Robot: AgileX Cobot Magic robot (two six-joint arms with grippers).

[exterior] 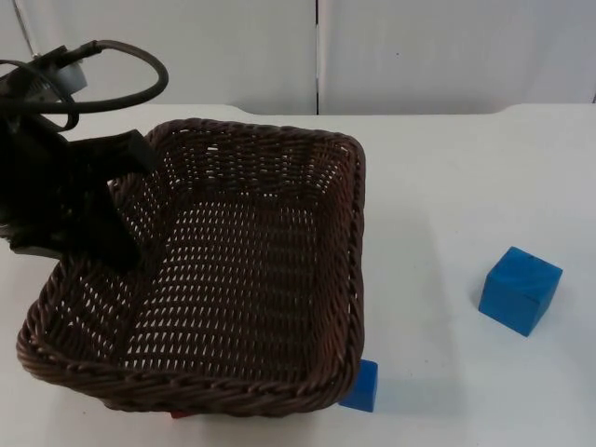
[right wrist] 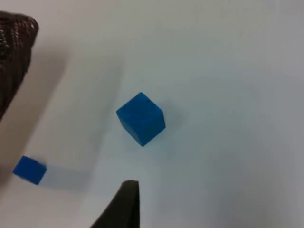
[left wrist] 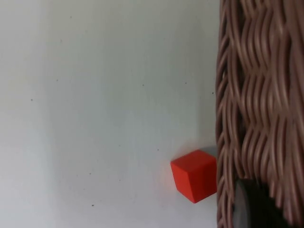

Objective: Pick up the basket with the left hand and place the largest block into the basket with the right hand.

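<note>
Gripping the dark brown woven wicker basket (exterior: 242,270) by its left rim, the left gripper (exterior: 126,228), jaws pinching the weave, tilts it open toward the large blue cube (exterior: 520,290) near the table's (exterior: 447,186) right edge, above which the right gripper (right wrist: 124,204) hovers, jaws open.

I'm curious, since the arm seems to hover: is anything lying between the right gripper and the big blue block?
Nothing visible does. In the right wrist view only bare white table lies around the large blue block; the small blue block sits off to the side, near the basket.

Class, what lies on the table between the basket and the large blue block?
Only bare white table separates basket from large blue block, seen from the top view.
</note>
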